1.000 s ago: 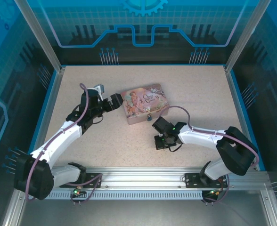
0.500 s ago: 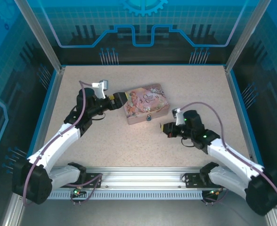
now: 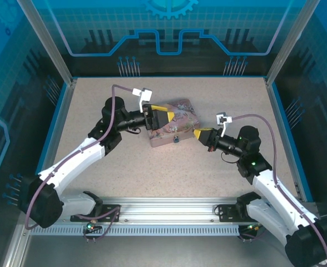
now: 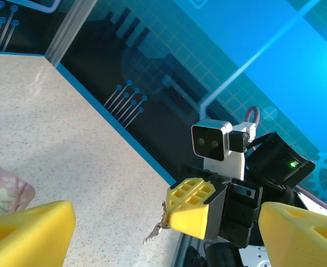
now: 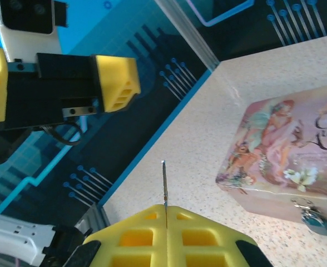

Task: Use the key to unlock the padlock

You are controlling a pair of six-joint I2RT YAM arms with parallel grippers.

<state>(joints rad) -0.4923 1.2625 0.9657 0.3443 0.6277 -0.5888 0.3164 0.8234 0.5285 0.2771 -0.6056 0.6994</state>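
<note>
The tiny blue padlock (image 5: 313, 220) hangs on the front wall of the pink illustrated tin (image 5: 288, 149); from above the padlock (image 3: 176, 138) is a small speck on the tin (image 3: 177, 127). My right gripper (image 5: 166, 210) is shut on the thin metal key (image 5: 164, 186), whose blade sticks straight out, edge-on, right of the tin. The left wrist view shows that key (image 4: 154, 232) dangling from the right gripper (image 4: 199, 208). My left gripper (image 3: 164, 117) hovers over the tin's left half, its yellow fingers (image 4: 33, 236) wide apart, holding nothing. The right gripper (image 3: 199, 133) floats just right of the tin.
The speckled table (image 3: 219, 100) is bounded by a blue rim and walls printed with blue and dark graphics. An aluminium rail (image 3: 169, 208) runs along the near edge by the arm bases. The two grippers face each other across the tin, a short way apart.
The right arm has swung out to the right and lifted, turning its gripper with the key toward the tin. The left gripper has moved right, over the tin's left half.
</note>
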